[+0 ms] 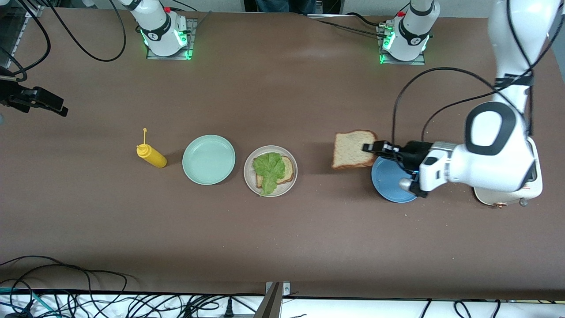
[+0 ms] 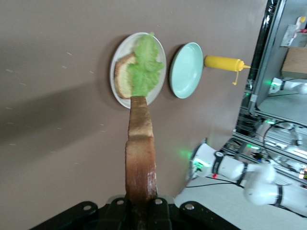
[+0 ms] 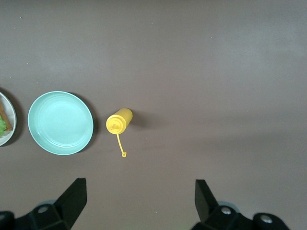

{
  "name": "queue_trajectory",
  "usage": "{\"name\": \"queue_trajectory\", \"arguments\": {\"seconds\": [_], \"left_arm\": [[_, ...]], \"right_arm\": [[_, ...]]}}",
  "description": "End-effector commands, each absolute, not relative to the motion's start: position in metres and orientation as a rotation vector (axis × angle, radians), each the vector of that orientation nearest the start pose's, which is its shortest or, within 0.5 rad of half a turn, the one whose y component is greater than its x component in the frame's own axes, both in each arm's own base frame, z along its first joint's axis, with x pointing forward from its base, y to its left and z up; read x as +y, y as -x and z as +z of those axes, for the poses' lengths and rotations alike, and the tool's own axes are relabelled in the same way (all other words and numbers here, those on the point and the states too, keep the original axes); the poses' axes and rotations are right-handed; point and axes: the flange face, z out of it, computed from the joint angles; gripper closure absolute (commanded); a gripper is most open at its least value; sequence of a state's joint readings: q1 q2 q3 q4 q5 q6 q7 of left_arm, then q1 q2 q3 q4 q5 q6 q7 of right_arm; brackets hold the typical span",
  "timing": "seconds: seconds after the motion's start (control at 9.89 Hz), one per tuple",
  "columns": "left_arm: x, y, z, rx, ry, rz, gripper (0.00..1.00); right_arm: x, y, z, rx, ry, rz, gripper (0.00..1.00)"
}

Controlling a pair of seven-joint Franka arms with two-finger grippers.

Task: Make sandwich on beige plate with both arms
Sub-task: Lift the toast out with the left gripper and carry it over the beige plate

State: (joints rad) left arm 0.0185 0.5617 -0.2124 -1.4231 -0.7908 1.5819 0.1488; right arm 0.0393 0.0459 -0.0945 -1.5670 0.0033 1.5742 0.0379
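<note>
Item 1. Round, shallow off-white beige plate (image 1: 270,171), speckled, raised rim, mid-table, nearer the front camera than the mint plate. On it: one square slice of light-brown toasted bread (image 1: 287,170) lying flat, with a ruffled green lettuce leaf (image 1: 268,170) on top. Sandwich lacks its top slice.

Item 2. Round mint-green plate (image 1: 209,159), bare, just beside the beige plate toward the right arm's end of the table.

Item 3. Yellow plastic squeeze bottle (image 1: 151,155) with a thin nozzle, near the mint plate, further toward the right arm's end.

Item 4. Round blue plate (image 1: 388,181), toward the left arm's end, partly under the left arm's wrist.

Item 5. Left gripper (image 1: 370,147), black two-finger pincer, clamped on the edge of a second light-brown bread slice (image 1: 351,149); the slice is carried in the air over bare table between the blue and beige plates. In the left wrist view it points edge-on straight at the lettuce.

Item 6. Right gripper (image 3: 139,196), fingers spread wide and empty, waiting above the table by the squeeze bottle.

Note. The beige plate lies from the held slice toward the right arm's end; the left arm is judged the one to deliver.
</note>
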Motion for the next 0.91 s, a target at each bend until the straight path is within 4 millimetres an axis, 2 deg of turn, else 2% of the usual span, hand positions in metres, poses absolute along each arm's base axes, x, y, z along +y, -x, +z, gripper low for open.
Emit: {"name": "queue_trajectory", "arguments": {"seconds": [0.0, 0.3, 0.51, 0.81], "left_arm": [[-0.202, -0.663, 0.38, -0.076, -2.161, -0.438, 1.0], [-0.278, -0.658, 0.366, 0.078, -2.176, -0.416, 1.0], [-0.307, -0.655, 0.355, 0.144, -2.162, -0.391, 1.0], [-0.338, -0.651, 0.341, 0.214, -2.153, -0.355, 1.0]], "right_arm": [[-0.024, -0.564, 0.609, 0.146, 3.118, 0.062, 0.0], [-0.021, -0.565, 0.609, 0.134, 3.119, 0.06, 0.0], [-0.022, -0.565, 0.61, 0.141, 3.119, 0.053, 0.0], [-0.021, -0.565, 0.609, 0.137, 3.117, 0.059, 0.0]]}}
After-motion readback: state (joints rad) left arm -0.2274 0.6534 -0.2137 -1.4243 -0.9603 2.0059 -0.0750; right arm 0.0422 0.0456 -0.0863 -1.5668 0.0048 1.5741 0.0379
